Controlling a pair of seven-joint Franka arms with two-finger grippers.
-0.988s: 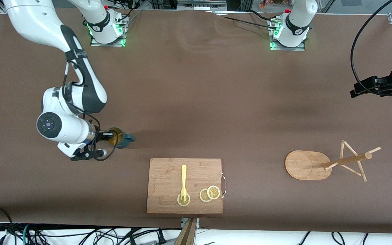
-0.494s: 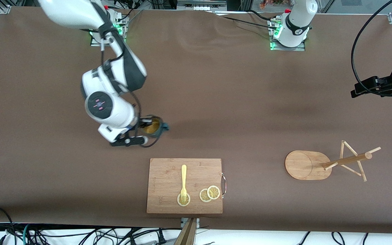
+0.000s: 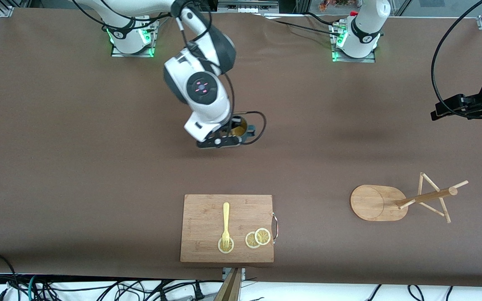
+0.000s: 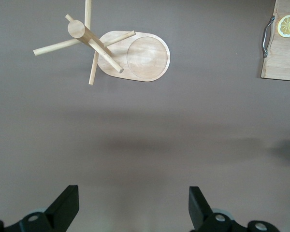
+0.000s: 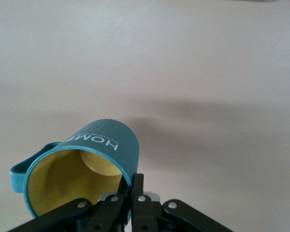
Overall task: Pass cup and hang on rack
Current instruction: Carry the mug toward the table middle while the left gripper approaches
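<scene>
The tabletop (image 3: 98,125), covered in a plain brown sheet, is bordered by loose cables along the edge nearest the front camera, with the two arm bases bolted along the edge farthest from it. A wooden cutting board (image 3: 207,213) lies near the front edge, carrying a yellow fork (image 3: 225,223) and lemon slices (image 3: 257,237). The rack (image 3: 379,202) stands toward the left arm's end of the tabletop, its pegs bare. The step in hand is judged to be the passing: the cup (image 3: 241,128) is carried in the air over the middle of the tabletop by the right claw (image 3: 226,140), which is clenched on the cup's rim, one finger inside the yellow interior and one outside, as shown in the right wrist view, where the cup (image 5: 82,169) is tilted with its handle turned away from the fingers. The left claw (image 3: 450,109) waits over the left arm's end of the tabletop, released, its fingers (image 4: 63,208) spread wide. For the next move, the cup would probably have to be brought within the left arm's reach and presented so that the ribbed body or rim can be taken, the handle being left free for a peg.
</scene>
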